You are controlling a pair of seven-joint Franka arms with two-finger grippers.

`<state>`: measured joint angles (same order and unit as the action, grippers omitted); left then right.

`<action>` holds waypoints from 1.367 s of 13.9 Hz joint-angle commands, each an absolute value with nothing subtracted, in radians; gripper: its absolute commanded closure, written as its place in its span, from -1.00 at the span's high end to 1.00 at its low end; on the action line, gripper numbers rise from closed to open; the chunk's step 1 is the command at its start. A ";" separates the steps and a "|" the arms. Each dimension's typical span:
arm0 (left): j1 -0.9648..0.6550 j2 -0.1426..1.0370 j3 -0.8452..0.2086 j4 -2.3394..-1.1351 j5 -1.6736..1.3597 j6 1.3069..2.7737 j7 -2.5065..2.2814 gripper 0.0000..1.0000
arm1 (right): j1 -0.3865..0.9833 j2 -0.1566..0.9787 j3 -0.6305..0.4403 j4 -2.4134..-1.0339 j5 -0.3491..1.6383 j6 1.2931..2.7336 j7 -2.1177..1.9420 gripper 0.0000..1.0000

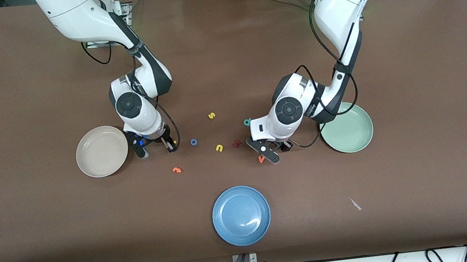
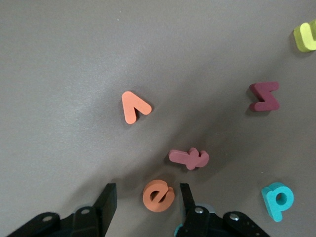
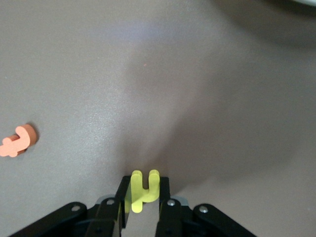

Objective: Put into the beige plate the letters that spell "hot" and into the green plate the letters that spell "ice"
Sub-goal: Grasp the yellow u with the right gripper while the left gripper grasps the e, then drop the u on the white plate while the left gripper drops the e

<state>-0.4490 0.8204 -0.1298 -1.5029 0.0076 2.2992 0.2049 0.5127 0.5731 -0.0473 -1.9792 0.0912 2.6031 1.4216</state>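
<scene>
My right gripper (image 3: 144,181) is shut on the yellow h (image 3: 144,191), which stands upright between its fingers. It hangs low over the table (image 1: 172,147) beside the beige plate (image 1: 102,151). The orange t (image 3: 19,140) lies on the table, nearer the front camera (image 1: 177,170). The blue o (image 1: 194,142) lies a little toward the left arm's end. My left gripper (image 2: 147,190) is open, low over the table beside the green plate (image 1: 346,127). Its fingers straddle the orange e (image 2: 158,195) with a gap on each side. I cannot pick out the i or the c.
Around the e lie a reddish t-like letter (image 2: 190,158), an orange v (image 2: 133,106), a teal d-shaped letter (image 2: 277,199), a dark red zigzag letter (image 2: 265,96) and a yellow u (image 2: 306,37). A yellow s (image 1: 211,115) lies mid-table. A blue plate (image 1: 241,215) sits near the front edge.
</scene>
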 commanded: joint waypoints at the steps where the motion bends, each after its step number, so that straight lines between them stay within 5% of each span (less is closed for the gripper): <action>1: -0.451 0.819 -0.127 -1.516 0.025 2.315 0.232 0.03 | 0.506 0.580 -0.049 -1.915 0.101 2.477 1.288 -0.91; 6: -0.459 0.816 -0.127 -1.529 0.025 2.313 0.230 0.02 | 0.495 0.465 -0.210 -1.885 0.100 2.146 0.789 -0.95; 7: -0.459 0.816 -0.127 -1.528 0.025 2.313 0.232 -0.12 | 0.495 0.445 -0.230 -1.913 0.091 2.145 0.702 -0.95; 10: -0.459 0.816 -0.127 -1.526 0.025 2.313 0.224 -0.97 | 0.497 0.368 -0.288 -2.023 0.089 2.227 0.496 -0.95; 14: -0.440 0.798 -0.126 -1.514 0.023 2.301 0.218 -1.00 | 0.494 0.350 -0.417 -2.129 0.100 2.367 0.197 -0.82; 15: -0.421 0.787 -0.124 -1.513 0.025 2.296 0.224 -1.00 | 0.492 0.357 -0.422 -2.131 0.104 2.385 0.180 -0.28; 16: -0.399 0.772 -0.127 -1.513 0.025 2.272 0.225 -1.00 | 0.491 0.363 -0.422 -2.123 0.107 2.387 0.195 0.97; 19: -0.351 0.733 -0.120 -1.511 0.026 2.180 0.224 -1.00 | 0.526 0.364 -0.403 -2.070 0.117 2.338 0.299 1.00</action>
